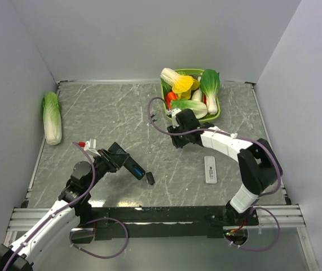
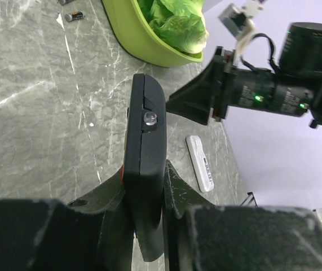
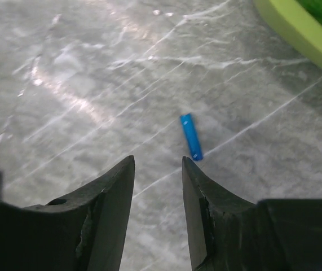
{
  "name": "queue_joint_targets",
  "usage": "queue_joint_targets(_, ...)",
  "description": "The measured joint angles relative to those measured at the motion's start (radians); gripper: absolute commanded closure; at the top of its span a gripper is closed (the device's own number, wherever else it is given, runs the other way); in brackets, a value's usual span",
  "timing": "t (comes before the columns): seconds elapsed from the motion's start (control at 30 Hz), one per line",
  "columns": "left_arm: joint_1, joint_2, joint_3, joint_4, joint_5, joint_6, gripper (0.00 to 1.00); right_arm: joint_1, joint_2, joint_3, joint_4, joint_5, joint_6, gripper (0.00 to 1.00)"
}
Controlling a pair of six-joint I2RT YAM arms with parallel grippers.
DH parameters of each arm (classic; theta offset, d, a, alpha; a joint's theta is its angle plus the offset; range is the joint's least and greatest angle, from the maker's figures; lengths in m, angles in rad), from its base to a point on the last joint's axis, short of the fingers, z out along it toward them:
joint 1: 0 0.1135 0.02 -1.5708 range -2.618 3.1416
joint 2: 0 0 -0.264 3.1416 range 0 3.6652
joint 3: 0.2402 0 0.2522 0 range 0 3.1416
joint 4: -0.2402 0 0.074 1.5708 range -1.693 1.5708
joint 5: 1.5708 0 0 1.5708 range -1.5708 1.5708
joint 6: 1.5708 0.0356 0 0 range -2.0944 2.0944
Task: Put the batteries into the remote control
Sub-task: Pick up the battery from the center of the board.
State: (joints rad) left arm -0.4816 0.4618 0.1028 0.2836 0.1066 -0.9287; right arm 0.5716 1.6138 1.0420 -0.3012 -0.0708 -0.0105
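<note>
My left gripper (image 1: 126,162) is shut on the black remote control (image 1: 136,169) and holds it edge-on well above the table. In the left wrist view the remote (image 2: 146,130) stands on edge between the fingers (image 2: 175,183). A blue spot shows on the remote in the top view; I cannot tell what it is. One bright-blue battery (image 3: 190,136) lies on the table just ahead of my right gripper (image 3: 158,164), by its right fingertip. The right gripper (image 1: 175,140) is open and empty, low over the table near the basket. A second, dark battery is clearly seen.
A green basket (image 1: 217,110) of vegetables stands at the back right. A white remote (image 1: 210,169) lies at the right front. A small dark piece (image 1: 150,179) lies by the black remote's tip. A cabbage (image 1: 52,117) lies at the left wall. The two batteries lie near the basket.
</note>
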Motion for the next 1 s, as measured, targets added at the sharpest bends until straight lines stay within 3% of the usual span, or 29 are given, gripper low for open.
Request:
queue_joint_targets(0.27,0.000,-0.002,0.000,-0.006,0.000,0.001,0.99,-0.026,0.134,0.077,-0.044,0.066,-0.010,0.57)
queue_joint_targets(0.63,0.000,-0.002,0.000,-0.005,0.001,0.002,0.99,-0.033,0.224,0.117,-0.121,0.039,0.006,0.59)
queue_joint_targets(0.87,0.000,-0.013,0.000,-0.005,0.001,0.001,0.99,-0.033,0.227,0.117,-0.133,0.026,0.029,0.69)
queue_joint_targets(1.0,0.000,-0.014,0.000,-0.005,0.001,0.000,0.99,-0.033,0.227,0.117,-0.135,0.029,0.041,0.83)
